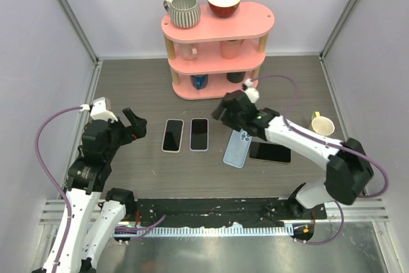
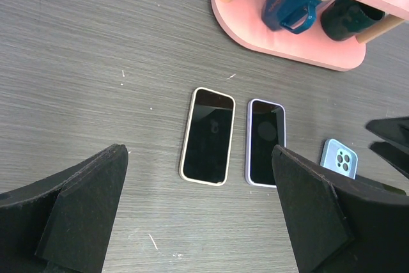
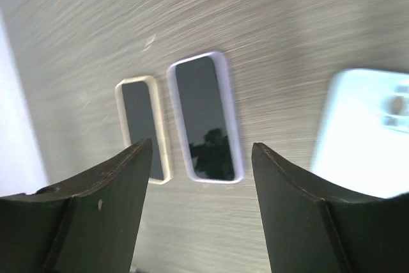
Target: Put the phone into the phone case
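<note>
A bare black phone [image 1: 270,152] lies flat on the table at the right. A light blue phone case [image 1: 236,148] lies beside it on its left, camera cutout facing up; it also shows in the left wrist view [image 2: 339,158] and the right wrist view [image 3: 364,132]. My right gripper [image 1: 227,112] is open and empty, hovering above the far end of the blue case, looking down on a lilac-cased phone [image 3: 204,116]. My left gripper [image 1: 135,124] is open and empty, left of a cream-cased phone [image 1: 172,135].
The cream-cased phone [image 2: 206,135] and the lilac-cased phone [image 2: 265,142] lie side by side in the middle. A pink three-tier shelf [image 1: 217,27] with mugs and a bowl stands at the back. A yellow cup [image 1: 323,124] sits at the right.
</note>
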Tool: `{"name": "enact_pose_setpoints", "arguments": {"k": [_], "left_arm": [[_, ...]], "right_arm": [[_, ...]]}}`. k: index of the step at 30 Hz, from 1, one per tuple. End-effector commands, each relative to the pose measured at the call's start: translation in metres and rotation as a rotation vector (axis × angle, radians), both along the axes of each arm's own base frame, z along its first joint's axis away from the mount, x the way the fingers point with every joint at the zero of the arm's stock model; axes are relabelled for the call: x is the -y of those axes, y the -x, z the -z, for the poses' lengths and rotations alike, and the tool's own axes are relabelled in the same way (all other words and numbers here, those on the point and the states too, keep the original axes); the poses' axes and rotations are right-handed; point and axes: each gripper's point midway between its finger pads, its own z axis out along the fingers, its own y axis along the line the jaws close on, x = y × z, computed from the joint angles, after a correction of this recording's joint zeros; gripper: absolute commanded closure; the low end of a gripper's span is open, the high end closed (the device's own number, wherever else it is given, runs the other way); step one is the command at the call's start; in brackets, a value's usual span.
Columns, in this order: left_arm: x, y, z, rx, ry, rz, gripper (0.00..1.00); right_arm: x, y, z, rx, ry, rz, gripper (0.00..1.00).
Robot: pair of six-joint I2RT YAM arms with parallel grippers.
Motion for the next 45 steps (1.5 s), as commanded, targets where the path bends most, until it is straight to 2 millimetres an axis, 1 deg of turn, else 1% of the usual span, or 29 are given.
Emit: {"name": "enact_pose_setpoints", "arguments": {"k": [1, 2, 4, 5, 7, 8, 10, 11, 13, 14, 15, 16, 18, 19, 22, 23, 25, 26, 28, 29, 30, 33, 34, 36, 37, 42, 43, 44, 45], "left_arm": [[0.0, -0.001, 0.0, 0.007, -0.006, 0.006, 0.0], [0.002, -0.002, -0.001, 0.012, -0.002, 0.018, 0.0], [0.012, -0.001, 0.0, 0.015, 0.02, 0.069, 0.0], [0.018, -0.001, -0.001, 0.019, 0.033, 0.102, 0.0], [0.028, 0.001, -0.002, 0.023, 0.054, 0.155, 0.0], [0.03, 0.001, -0.004, 0.033, 0.058, 0.164, 0.0], [0.031, 0.001, -0.004, 0.036, 0.065, 0.167, 0.0], [0.032, 0.001, -0.005, 0.039, 0.069, 0.174, 0.0], [0.037, 0.001, -0.007, 0.049, 0.081, 0.195, 0.0], [0.041, 0.002, -0.006, 0.044, 0.09, 0.222, 0.0], [0.044, 0.002, -0.006, 0.044, 0.096, 0.236, 0.0], [0.049, 0.003, -0.005, 0.042, 0.101, 0.257, 0.0], [0.058, 0.002, -0.001, 0.016, 0.109, 0.307, 0.0], [0.064, 0.003, 0.001, 0.0, 0.111, 0.33, 0.01], [0.079, 0.003, 0.012, -0.08, 0.11, 0.399, 0.16], [0.084, -0.001, 0.015, -0.12, 0.112, 0.404, 0.21], [0.098, 0.002, 0.022, -0.165, 0.119, 0.438, 0.26], [0.105, 0.0, 0.024, -0.18, 0.122, 0.439, 0.27], [0.127, -0.001, 0.036, -0.213, 0.082, 0.449, 0.27], [0.136, -0.002, 0.037, -0.213, 0.062, 0.448, 0.27], [0.147, -0.004, 0.052, -0.257, 0.024, 0.456, 0.26], [0.189, 0.001, 0.057, -0.265, -0.002, 0.523, 0.28], [0.211, 0.002, 0.064, -0.27, 0.0, 0.568, 0.32], [0.237, 0.005, 0.069, -0.26, -0.001, 0.622, 0.36], [0.25, 0.0, 0.08, -0.263, -0.014, 0.63, 0.36], [0.282, -0.007, 0.12, -0.333, -0.084, 0.656, 0.42], [0.289, -0.01, 0.122, -0.326, -0.084, 0.66, 0.44], [0.292, -0.01, 0.139, -0.354, -0.106, 0.659, 0.45], [0.296, -0.009, 0.145, -0.363, -0.111, 0.662, 0.46]], "right_arm": [[0.116, 0.022, 0.033, -0.062, 0.256, 0.346, 0.29], [0.143, 0.023, 0.039, -0.069, 0.297, 0.431, 0.27], [0.168, 0.026, 0.039, -0.071, 0.351, 0.453, 0.26], [0.187, 0.024, 0.035, -0.034, 0.48, 0.407, 0.26], [0.201, 0.022, 0.031, -0.002, 0.633, 0.32, 0.26], [0.209, 0.018, 0.024, 0.026, 0.784, 0.187, 0.27], [0.212, 0.011, 0.021, 0.031, 0.93, 0.044, 0.27], [0.212, 0.005, 0.01, 0.049, 1.023, -0.069, 0.27], [0.218, -0.002, 0.003, 0.041, 1.101, -0.078, 0.24], [0.22, -0.011, -0.011, 0.061, 1.1, -0.017, 0.22], [0.237, -0.017, -0.015, 0.033, 1.026, 0.149, 0.2], [0.241, -0.021, -0.015, 0.009, 0.929, 0.241, 0.19], [0.239, -0.023, -0.007, -0.058, 0.69, 0.392, 0.23], [0.23, -0.023, 0.0, -0.096, 0.584, 0.38, 0.24], [0.227, -0.011, 0.006, -0.129, 0.464, 0.485, 0.24], [0.229, -0.001, 0.014, -0.155, 0.44, 0.523, 0.24], [0.233, 0.015, 0.009, -0.159, 0.314, 0.659, 0.24], [0.236, 0.027, 0.017, -0.181, 0.294, 0.689, 0.24], [0.24, 0.044, 0.014, -0.203, 0.201, 0.802, 0.23], [0.243, 0.051, 0.016, -0.226, 0.187, 0.835, 0.23], [0.248, 0.063, 0.019, -0.268, 0.198, 0.865, 0.22], [0.258, 0.082, 0.02, -0.334, 0.197, 0.969, 0.2], [0.26, 0.085, 0.02, -0.343, 0.199, 0.982, 0.2], [0.266, 0.091, 0.02, -0.349, 0.21, 1.019, 0.2], [0.27, 0.093, 0.019, -0.343, 0.204, 1.037, 0.2], [0.283, 0.103, 0.023, -0.345, 0.209, 1.077, 0.2], [0.286, 0.104, 0.023, -0.341, 0.209, 1.087, 0.2], [0.287, 0.104, 0.024, -0.336, 0.207, 1.09, 0.2], [0.288, 0.104, 0.023, -0.33, 0.208, 1.091, 0.2]]}}
